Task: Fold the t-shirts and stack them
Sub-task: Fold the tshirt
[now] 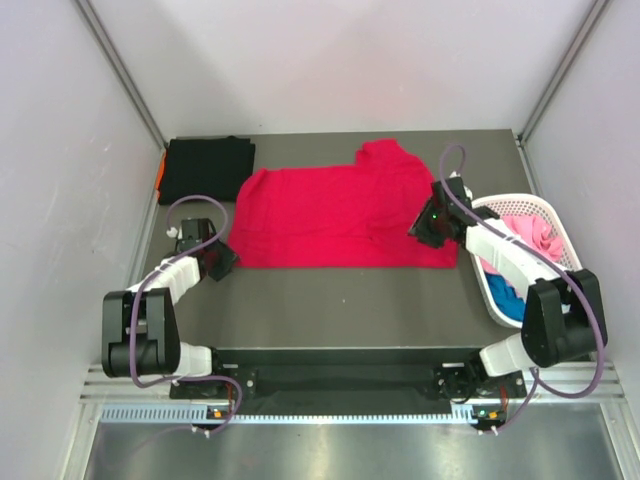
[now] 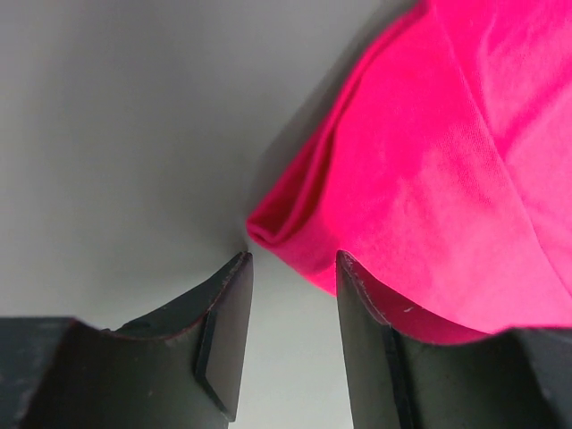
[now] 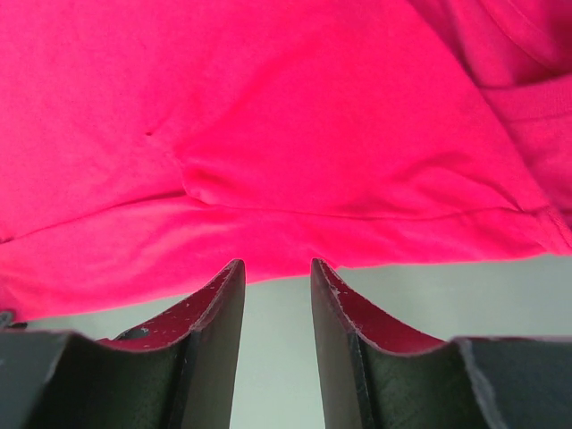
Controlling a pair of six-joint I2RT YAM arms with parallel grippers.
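A bright red t-shirt lies spread flat across the middle of the dark table, one sleeve pointing to the back. My left gripper is low at the shirt's near left corner. In the left wrist view it is open, with nothing between its fingers and the folded red corner just ahead of the tips. My right gripper hangs over the shirt's right edge. It is open and empty, the red hem lying right in front of the tips.
A folded black t-shirt sits at the back left, with an orange sliver showing beneath its left side. A white lattice basket at the right edge holds pink and blue cloth. Grey walls close in the sides and back.
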